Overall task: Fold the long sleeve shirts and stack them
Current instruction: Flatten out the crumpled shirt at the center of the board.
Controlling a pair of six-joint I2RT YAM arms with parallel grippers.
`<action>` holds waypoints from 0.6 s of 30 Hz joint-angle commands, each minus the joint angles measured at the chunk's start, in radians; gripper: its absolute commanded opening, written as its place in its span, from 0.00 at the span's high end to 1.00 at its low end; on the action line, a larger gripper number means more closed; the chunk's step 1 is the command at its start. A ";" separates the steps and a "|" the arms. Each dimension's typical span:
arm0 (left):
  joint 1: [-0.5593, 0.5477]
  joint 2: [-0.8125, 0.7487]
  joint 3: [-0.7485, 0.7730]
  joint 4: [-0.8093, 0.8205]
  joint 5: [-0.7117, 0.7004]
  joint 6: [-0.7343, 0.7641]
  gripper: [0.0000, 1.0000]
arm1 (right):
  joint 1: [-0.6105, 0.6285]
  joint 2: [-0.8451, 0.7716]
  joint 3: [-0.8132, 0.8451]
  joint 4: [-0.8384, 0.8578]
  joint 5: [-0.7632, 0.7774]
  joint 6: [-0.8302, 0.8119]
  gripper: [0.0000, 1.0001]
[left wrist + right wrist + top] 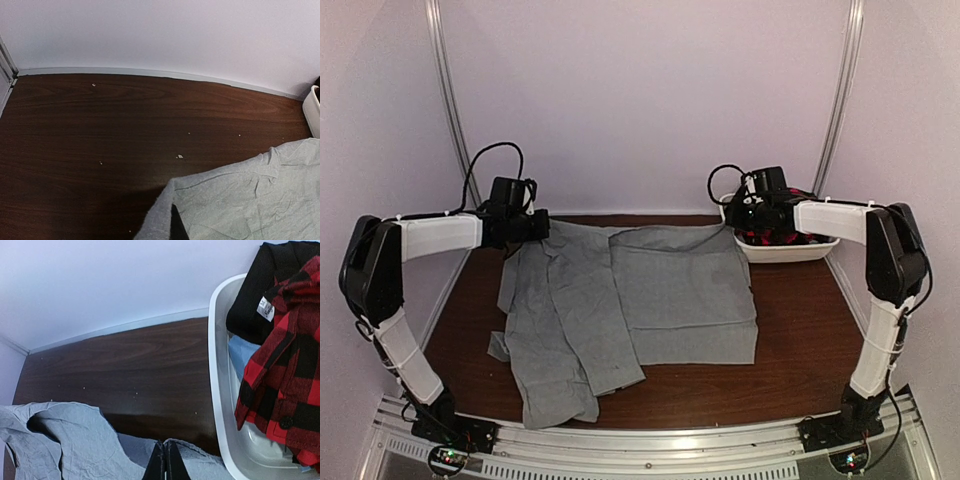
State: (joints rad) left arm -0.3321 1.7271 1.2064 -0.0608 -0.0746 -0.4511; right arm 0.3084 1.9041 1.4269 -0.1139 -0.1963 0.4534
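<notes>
Here, at the far edge of the table (800, 330), I have both arms reached out over a light-grey shirt (670, 290) that lies spread across the middle of the dark wood. Its right half is flat; its left half is rumpled, with a long panel trailing toward the near edge.

My left gripper (525, 228) sits at the shirt's far left corner and my right gripper (738, 215) at its far right corner. Judging by that spacing, I am holding the top edge at two points so the cloth can be drawn taut and folded evenly rather than bunching.

Both sets of jaws are fully closed. In the left wrist view the grey cloth peaks up to my dark fingertip (177, 227), as cloth does when pinched. In the right wrist view my fingertips (159, 465) are pressed together at the hem with fabric on either side; it appears to be caught between them, though the frame cuts off just there.

A white bin (790, 252) just beside my right gripper holds other garments, among them a red-and-black plaid shirt (285, 380), waiting their turn.
</notes>
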 commanded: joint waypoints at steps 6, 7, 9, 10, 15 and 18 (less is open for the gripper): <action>0.053 0.074 0.037 0.084 -0.077 -0.006 0.97 | 0.008 0.172 0.231 0.005 0.118 -0.016 1.00; 0.060 0.086 0.043 0.081 -0.075 -0.008 0.94 | 0.008 0.189 0.249 0.002 0.124 -0.016 1.00; 0.074 0.112 0.061 0.079 -0.069 -0.012 0.86 | 0.009 0.219 0.286 -0.003 0.135 -0.020 0.99; 0.080 0.126 0.070 0.080 -0.062 -0.011 0.83 | 0.009 0.232 0.306 -0.013 0.142 -0.023 0.96; 0.131 0.214 0.146 0.068 0.028 -0.051 0.53 | 0.010 0.254 0.384 -0.072 0.146 -0.041 0.66; 0.161 0.217 0.172 0.065 0.052 -0.075 0.39 | 0.017 0.208 0.366 -0.091 0.182 -0.066 0.46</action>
State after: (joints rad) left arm -0.2123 1.9408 1.3262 -0.0238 -0.0772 -0.4881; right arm 0.3149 2.1708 1.7702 -0.1669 -0.0734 0.4171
